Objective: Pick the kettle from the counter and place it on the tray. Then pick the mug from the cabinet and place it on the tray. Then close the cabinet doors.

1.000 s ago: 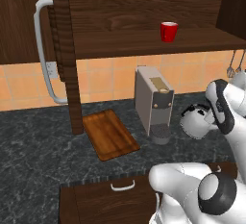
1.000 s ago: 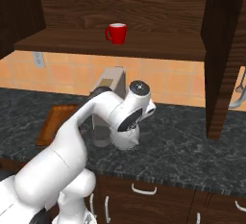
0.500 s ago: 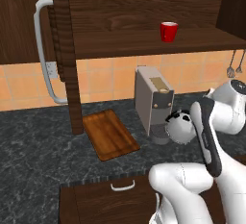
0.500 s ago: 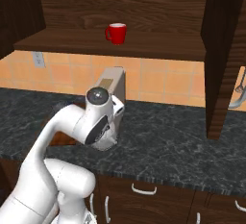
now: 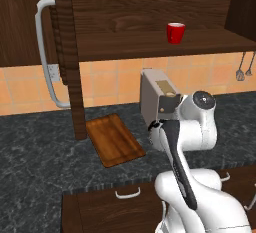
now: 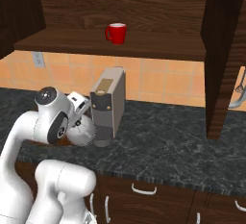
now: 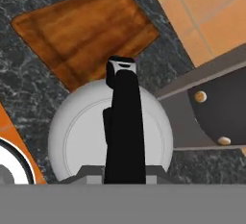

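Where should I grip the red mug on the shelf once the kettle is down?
Grip the mug by its rim wall or across its body, coming from the open front of the cabinet. It stands upright with its handle to one side, and open shelf lies on both sides of it.

The white arm (image 5: pixel 186 142) is seen folded over its base, the elbow raised and the forearm bent down and forward toward the counter. In the right base view the wrist (image 6: pixel 77 104) is turned downward beside the large round joint. In the hand view the gripper (image 7: pixel 124 172) is closed on the black handle of the kettle (image 7: pixel 72 131), which is held beneath the hand
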Robot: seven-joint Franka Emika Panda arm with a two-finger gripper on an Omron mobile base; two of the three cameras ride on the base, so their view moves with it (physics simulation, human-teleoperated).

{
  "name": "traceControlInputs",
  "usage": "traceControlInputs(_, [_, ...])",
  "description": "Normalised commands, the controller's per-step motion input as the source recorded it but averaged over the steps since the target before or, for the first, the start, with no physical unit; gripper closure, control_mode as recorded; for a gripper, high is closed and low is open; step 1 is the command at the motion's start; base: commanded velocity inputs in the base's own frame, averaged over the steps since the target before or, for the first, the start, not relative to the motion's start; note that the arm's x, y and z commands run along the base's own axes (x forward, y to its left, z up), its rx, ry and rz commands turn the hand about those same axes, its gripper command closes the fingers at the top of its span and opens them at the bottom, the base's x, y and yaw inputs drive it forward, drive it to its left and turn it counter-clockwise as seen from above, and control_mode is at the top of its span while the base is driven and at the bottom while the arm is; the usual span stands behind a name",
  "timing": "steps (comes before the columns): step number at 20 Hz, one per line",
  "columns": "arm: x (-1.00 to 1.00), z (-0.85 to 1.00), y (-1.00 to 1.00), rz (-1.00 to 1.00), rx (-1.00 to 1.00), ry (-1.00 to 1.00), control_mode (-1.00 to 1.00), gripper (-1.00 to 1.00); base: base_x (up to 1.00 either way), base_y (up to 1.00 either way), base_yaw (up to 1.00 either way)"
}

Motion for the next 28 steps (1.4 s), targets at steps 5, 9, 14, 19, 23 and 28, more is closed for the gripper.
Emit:
traceControlInputs(5, [0.08, 0.11, 0.93, 0.00, -0.01, -0.03, -1.00, 1.00, 0.00, 0.00, 0.00])
traceControlInputs(9, [0.32, 0.00, 0.75, 0.00, 0.00, -0.10, -1.00, 1.00, 0.00, 0.00, 0.00])
traceControlInputs(14, [0.57, 0.00, 0.54, 0.00, 0.01, 0.00, -1.00, 1.00, 0.00, 0.00, 0.00])
traceControlInputs(19, [0.51, -0.01, 0.53, 0.00, 0.02, 0.07, -1.00, 1.00, 0.00, 0.00, 0.00])
traceControlInputs(23, [0.61, -0.12, 0.40, 0.00, 0.00, 0.07, -1.00, 1.00, 0.00, 0.00, 0.00])
traceControlInputs(28, [0.56, -0.12, 0.35, 0.00, 0.00, 0.06, -1.00, 1.00, 0.00, 0.00, 0.00])
